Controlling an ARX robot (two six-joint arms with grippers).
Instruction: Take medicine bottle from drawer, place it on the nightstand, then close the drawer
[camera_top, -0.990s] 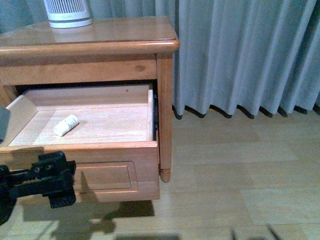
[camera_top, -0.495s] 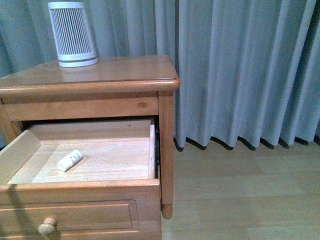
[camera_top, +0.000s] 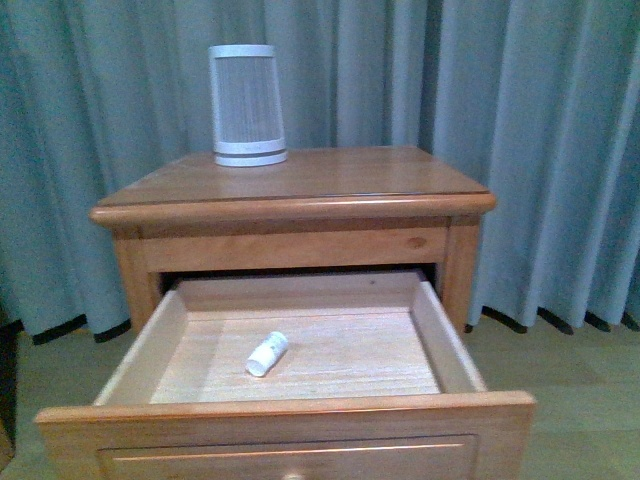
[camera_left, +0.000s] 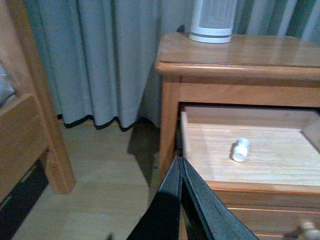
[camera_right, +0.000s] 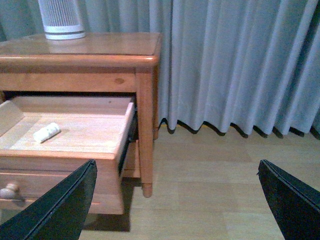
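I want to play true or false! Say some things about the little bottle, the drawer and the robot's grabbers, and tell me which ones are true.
1. The drawer is pulled open. True.
2. The medicine bottle stands upright on top of the nightstand. False: it lies on its side on the drawer floor.
3. A ribbed white device stands on the nightstand. True.
4. The right gripper holds the medicine bottle. False: it is open and empty, off to the side of the drawer.
5. The left gripper is spread wide. False: its fingers are closed together.
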